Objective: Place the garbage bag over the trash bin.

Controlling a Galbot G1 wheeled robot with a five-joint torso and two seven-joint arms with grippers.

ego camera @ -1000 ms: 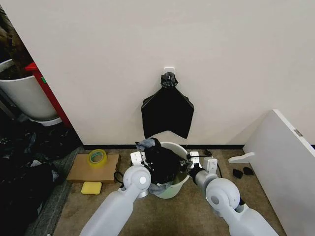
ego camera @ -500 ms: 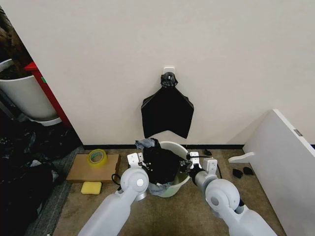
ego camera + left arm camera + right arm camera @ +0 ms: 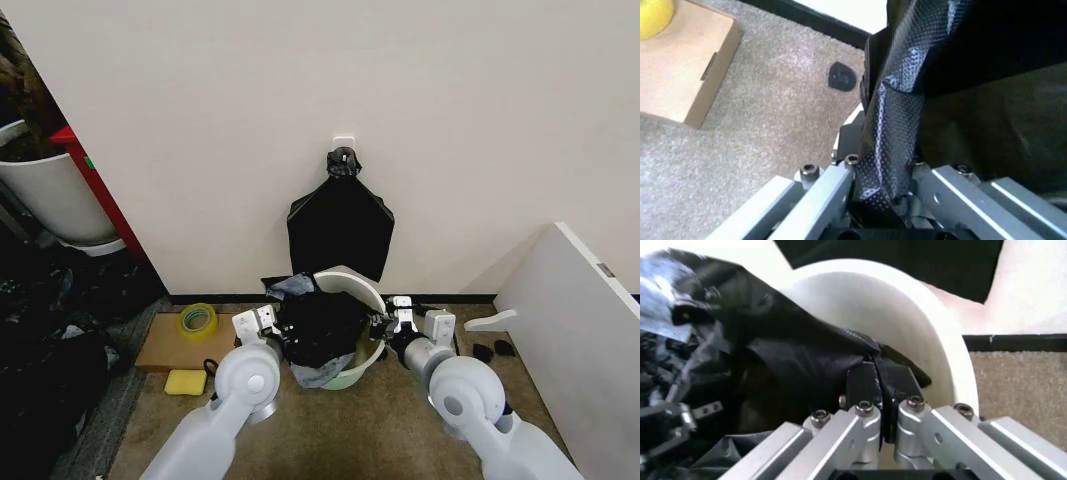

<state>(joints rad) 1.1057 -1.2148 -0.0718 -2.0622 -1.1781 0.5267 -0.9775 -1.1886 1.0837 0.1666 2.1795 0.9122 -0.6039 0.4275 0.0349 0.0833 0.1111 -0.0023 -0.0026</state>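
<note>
Since a second ago the trash bin has tipped: its far rim is now raised and its mouth leans toward the robot, where before it sat level on the carpet. Both forearms have spread slightly outward.

Near: left gripper sits at the bin's left side; right gripper at its right side. Left wrist view: left gripper is clamped on a twisted fold of the garbage bag, the film running up from between the fingers. Right wrist view: right gripper is closed on a bag edge, dark fingertips pinched together just inside the bin's wall.

Garbage bag: bunched black mass stretched between the two grippers, lying across the near part of the bin's mouth and spilling inside; a pale greyish wad of film pokes up at its far left. The far rim is uncovered.

Floor to the left: flat cardboard piece with a yellow tape roll on it, and a yellow sponge just beside its near edge.

Far: flat black bags hang on the wall from a hook, directly behind the bin. Far left, a large white plant pot.
</note>
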